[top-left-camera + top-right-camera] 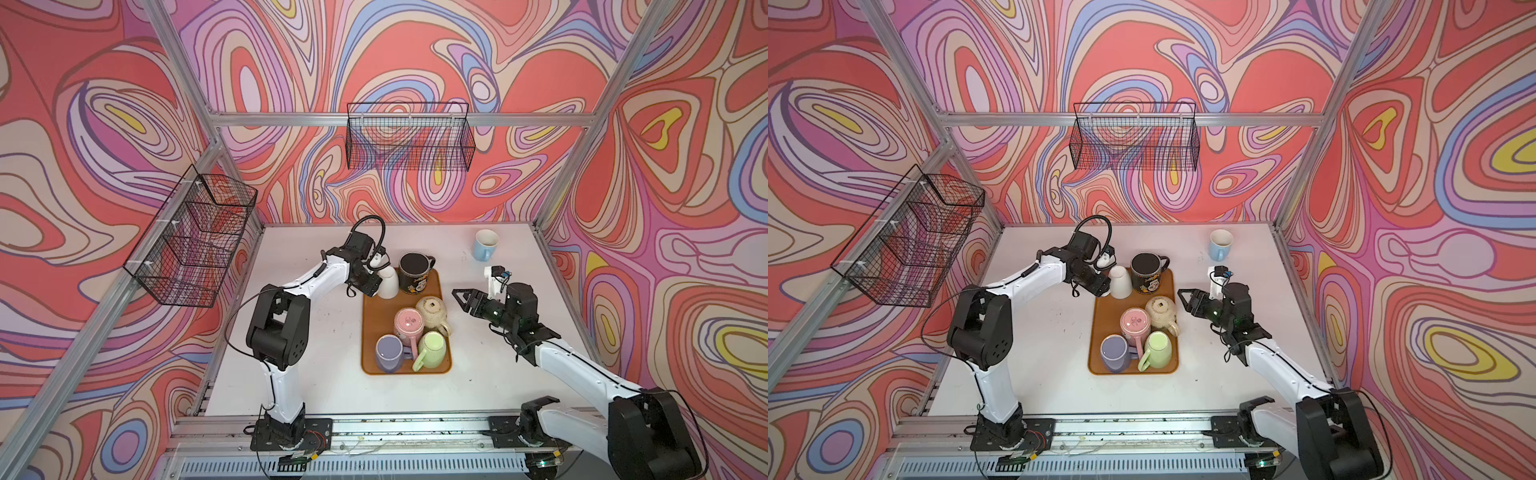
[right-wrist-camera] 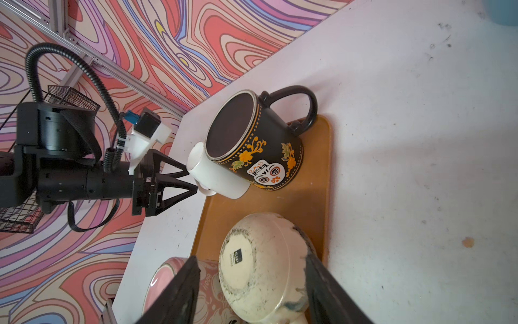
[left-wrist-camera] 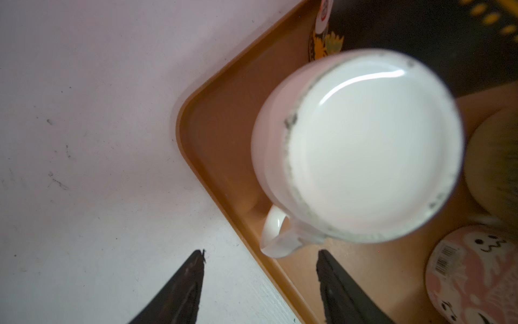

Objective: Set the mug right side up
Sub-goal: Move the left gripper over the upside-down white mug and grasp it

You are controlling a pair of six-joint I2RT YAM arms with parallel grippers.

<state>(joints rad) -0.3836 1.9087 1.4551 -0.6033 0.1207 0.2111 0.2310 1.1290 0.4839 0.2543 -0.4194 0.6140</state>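
Right gripper (image 1: 459,300) is hovering just off the tray's (image 1: 375,328) right edge beside the upturned cream mug (image 1: 431,309), fingers spread wide, carrying nothing. Farther back, the white mug (image 1: 388,284) is sitting upside down in the tray's far-left corner. Left gripper (image 3: 261,252) is hanging at its handle (image 3: 276,235), fingers parted, not clamped.

The white mug (image 3: 364,146) is glossy glazed ceramic; its foot ring is bare, rough and grey-smudged. The black skull mug (image 2: 269,157) shines on its wall, but its base is matt. The cream mug (image 2: 260,266) has a dull, speckled, worn glaze. The brown tray (image 3: 218,126) looks like smooth matt plastic. The white worktop (image 3: 98,112) is matt and scuffed. The left gripper (image 3: 261,252) has fingers (image 3: 182,289) of grainy matt black plastic.
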